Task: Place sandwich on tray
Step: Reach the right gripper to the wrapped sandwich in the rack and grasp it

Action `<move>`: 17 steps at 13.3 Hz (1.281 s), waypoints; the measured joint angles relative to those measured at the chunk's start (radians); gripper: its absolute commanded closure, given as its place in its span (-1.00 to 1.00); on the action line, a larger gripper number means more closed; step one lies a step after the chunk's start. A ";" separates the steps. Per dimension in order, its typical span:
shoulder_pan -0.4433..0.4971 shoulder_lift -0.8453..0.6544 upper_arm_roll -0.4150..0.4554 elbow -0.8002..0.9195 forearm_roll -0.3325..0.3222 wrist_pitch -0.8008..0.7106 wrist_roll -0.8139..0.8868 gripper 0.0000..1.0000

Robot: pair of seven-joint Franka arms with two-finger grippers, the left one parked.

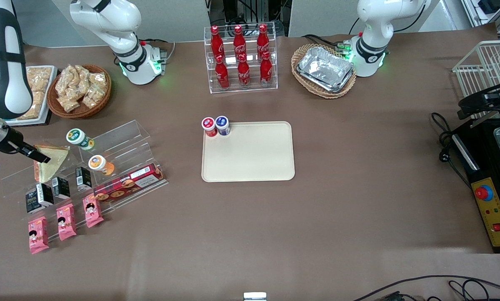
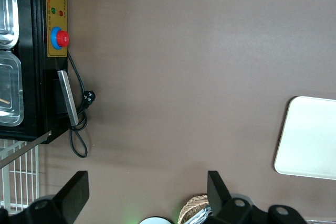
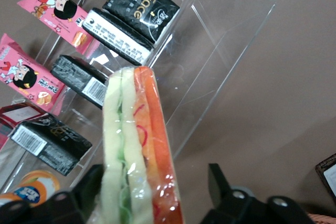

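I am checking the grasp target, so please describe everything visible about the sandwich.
The sandwich is a triangular wedge of pale bread in clear, glossy plastic wrap. Its cut edge shows green, cream and orange-red filling layers. It sits on the clear acrylic display stand toward the working arm's end of the table, above the small black packs. The gripper is at it, one of the fingers on each side of the wedge.

Even overhead light, bright and sharp in the front view. Soft shadows. Glare on the acrylic rack (image 1: 107, 163) and sandwich (image 3: 139, 150) wrap. Gripper (image 3: 152, 198) fingers blurred close-up.
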 measured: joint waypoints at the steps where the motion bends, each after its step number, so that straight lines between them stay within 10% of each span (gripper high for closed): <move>1: 0.000 0.000 0.002 0.000 0.000 0.001 -0.002 -0.25; 8: 0.001 0.023 0.012 0.019 0.033 0.005 -0.015 0.25; 17: 0.012 0.027 0.062 0.295 0.076 -0.323 -0.052 0.26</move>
